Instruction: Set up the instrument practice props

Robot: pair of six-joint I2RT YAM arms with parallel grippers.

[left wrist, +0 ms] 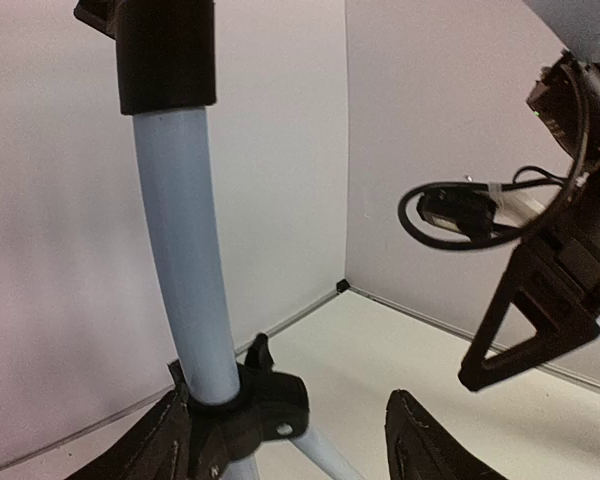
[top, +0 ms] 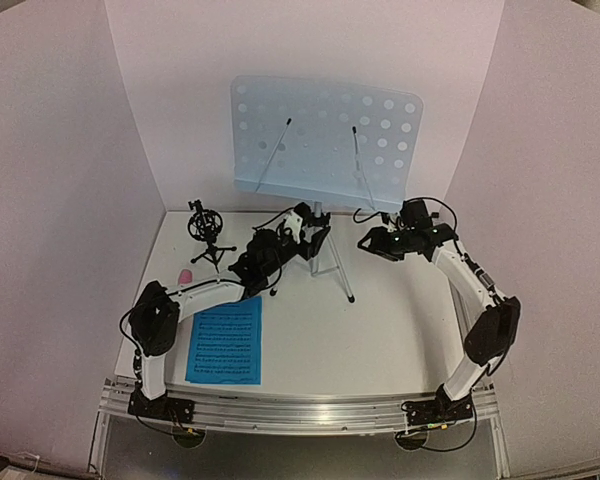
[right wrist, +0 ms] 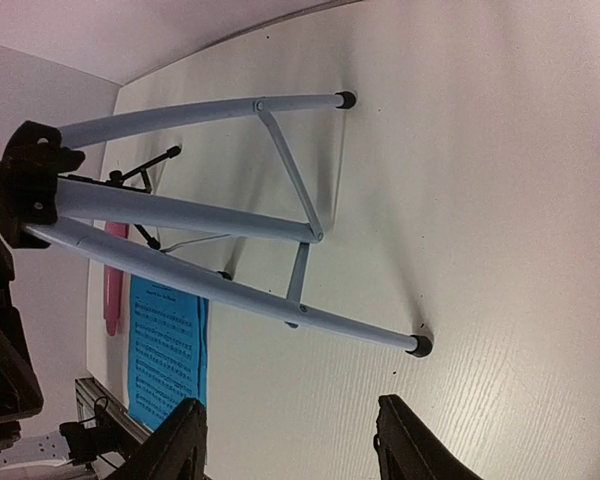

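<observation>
Low on the stand (top: 325, 140), the left gripper (left wrist: 292, 445) has its jaws apart, the pole (left wrist: 180, 290) just beside one finger (left wrist: 155, 445), unclamped. The right gripper (right wrist: 292, 440), jaws apart and empty, faces the tripod legs (right wrist: 200, 215). The stand is upright at the worktop's (top: 380, 330) back; a sheet (top: 225, 342) lies flat front-left, pink mic (top: 185, 276) beside it, holder (top: 208, 232) upright behind.

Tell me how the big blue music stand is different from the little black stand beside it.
The music stand is pale blue, legs included; the mic holder is all black. The music stand towers far above the mic holder. Both stand upright on spread legs.
</observation>
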